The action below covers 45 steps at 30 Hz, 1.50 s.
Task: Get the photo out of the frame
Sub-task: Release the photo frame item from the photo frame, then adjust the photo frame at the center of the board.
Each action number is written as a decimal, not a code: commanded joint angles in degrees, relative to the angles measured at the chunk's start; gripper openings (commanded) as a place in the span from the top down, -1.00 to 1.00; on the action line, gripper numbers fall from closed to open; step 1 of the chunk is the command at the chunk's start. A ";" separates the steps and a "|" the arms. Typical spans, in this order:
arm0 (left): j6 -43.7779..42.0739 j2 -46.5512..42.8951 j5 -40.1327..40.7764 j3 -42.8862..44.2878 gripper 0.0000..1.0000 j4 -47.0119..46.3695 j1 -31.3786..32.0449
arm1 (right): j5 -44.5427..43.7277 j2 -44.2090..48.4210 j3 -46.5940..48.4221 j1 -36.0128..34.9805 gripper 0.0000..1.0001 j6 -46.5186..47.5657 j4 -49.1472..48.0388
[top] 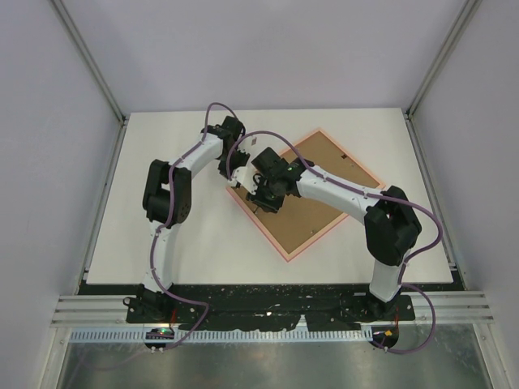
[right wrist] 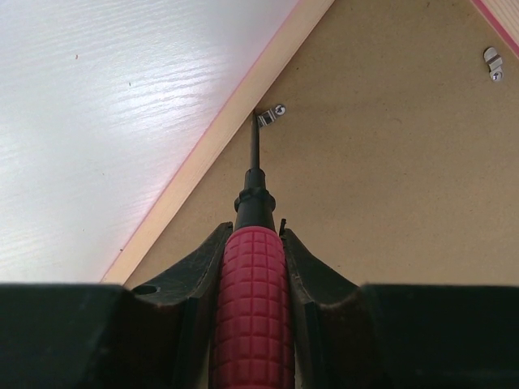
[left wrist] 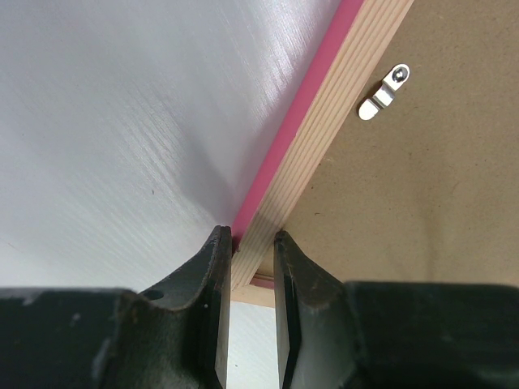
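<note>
My right gripper point(right wrist: 253, 237) clenches the screwdriver point(right wrist: 253, 308), tip on the clip point(right wrist: 272, 113) at eight o'clock; left gripper point(left wrist: 249, 243) pinches the frame point(left wrist: 340, 89) rail

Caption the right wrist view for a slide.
Right hand holds red-handled screwdriver, tip at a metal clip on the brown backing board.

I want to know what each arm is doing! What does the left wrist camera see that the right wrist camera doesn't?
Only the left wrist view shows the left pincer pinching the frame at its corner. Only the right wrist view shows the right pincer holding a red-handled screwdriver, with its tip at a small metal clip. Both views show the brown backing board, the white table, the frame's pale wooden back and silver clips on the board.
</note>
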<state>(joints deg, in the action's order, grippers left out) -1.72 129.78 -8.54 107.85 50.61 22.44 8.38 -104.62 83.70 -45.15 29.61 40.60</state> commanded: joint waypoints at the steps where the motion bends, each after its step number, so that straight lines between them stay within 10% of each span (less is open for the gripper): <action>1: 1.01 -1.28 2.38 -0.89 1.00 0.28 -0.38 | -2.67 1.52 1.38 0.32 0.85 0.98 4.49; 28: 1.10 -1.54 2.47 -1.24 1.00 0.10 -0.38 | -3.01 5.73 5.07 4.98 0.84 -2.36 4.14; 45: 5.49 -4.70 -3.67 -7.65 1.00 -0.07 -0.46 | -3.46 28.92 -16.19 28.71 0.85 -0.25 6.50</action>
<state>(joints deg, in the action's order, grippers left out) -0.10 127.02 -9.61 103.00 49.54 22.39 3.27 -83.48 71.40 -16.97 27.18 43.86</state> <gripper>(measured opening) 0.255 0.324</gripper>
